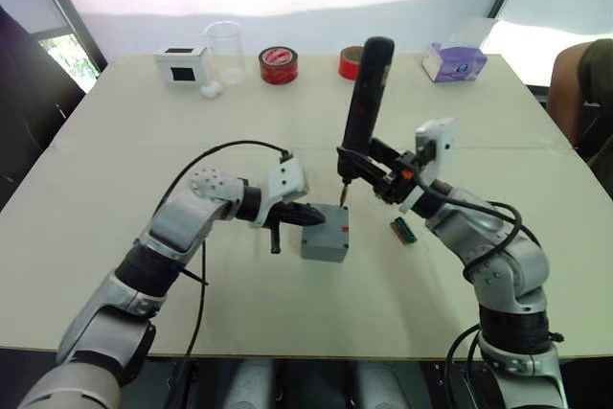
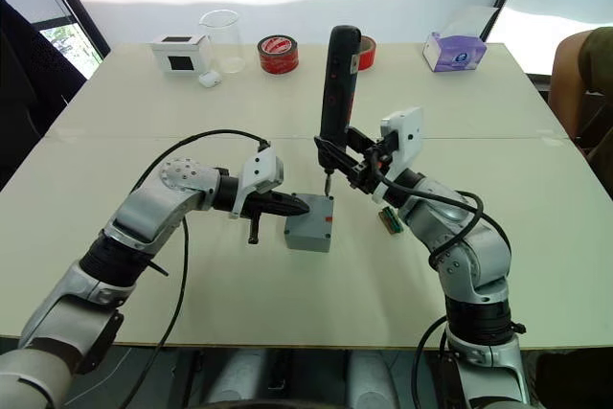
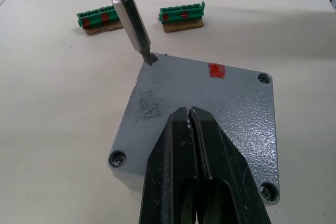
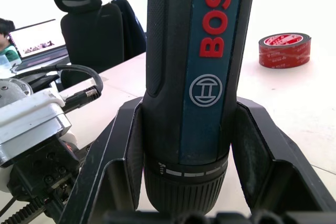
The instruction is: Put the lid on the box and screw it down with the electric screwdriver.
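Note:
The grey box (image 1: 321,244) stands mid-table with the grey lid (image 3: 231,103) lying flush on top; a red mark shows on the lid's right edge. My left gripper (image 3: 189,111) is shut, and its tips rest on the lid's top from the left. My right gripper (image 4: 191,145) is shut on the electric screwdriver (image 1: 367,93), a black and blue tool held upright just behind the box. Its thin bit (image 3: 131,17) hovers just over the lid's far corner screw hole. Screws show in the other three corners.
Two green circuit strips (image 3: 181,15) lie just beyond the box, toward the right arm. Along the far edge stand a white box with a dark window (image 1: 182,64), a clear beaker (image 1: 225,50), two red tape rolls (image 1: 279,65) and a purple tissue box (image 1: 453,59). A person (image 1: 584,93) sits at the right.

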